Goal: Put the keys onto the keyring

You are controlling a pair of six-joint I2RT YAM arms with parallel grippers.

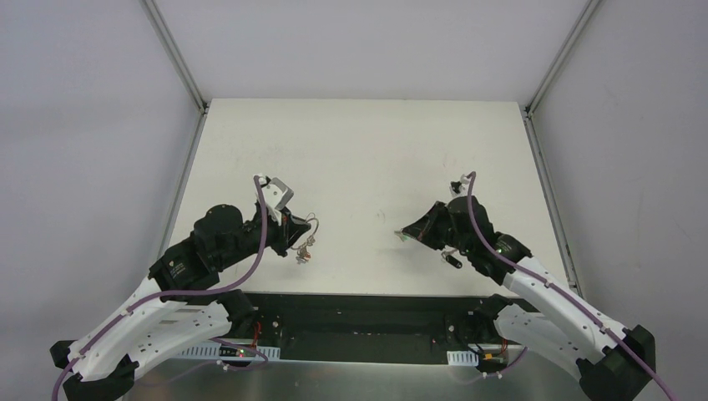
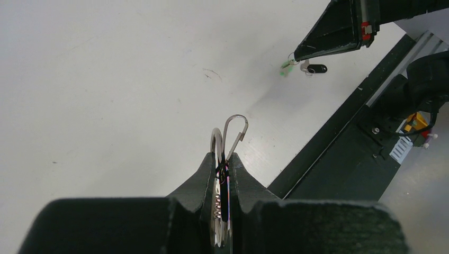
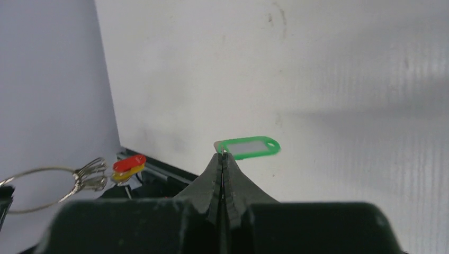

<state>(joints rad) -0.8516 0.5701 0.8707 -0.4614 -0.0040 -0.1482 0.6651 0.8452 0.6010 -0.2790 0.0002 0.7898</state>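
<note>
The green key (image 3: 249,147) sits at the very tip of the right fingers (image 3: 210,172), which are pressed together with no gap and pinch its small metal loop. In the right wrist view its head reads as a flat green frame with a pale window, lifted above the white surface (image 1: 359,150). The left wrist view, in its upper right, adds what that view lacks: the black key (image 2: 316,68) lying on the white surface, away from the fingertips.

The keyring (image 2: 214,144) is clamped between the left fingers (image 2: 207,172), closed tight on it, with 1 thin wire hook rising above their tips. Only the right wrist view, at its lower left, shows the ring's wide wire loop carrying a red key (image 3: 130,161) stacked on a yellow key (image 3: 126,172). From above, the 2 arms are well apart, tips facing each other.
</note>
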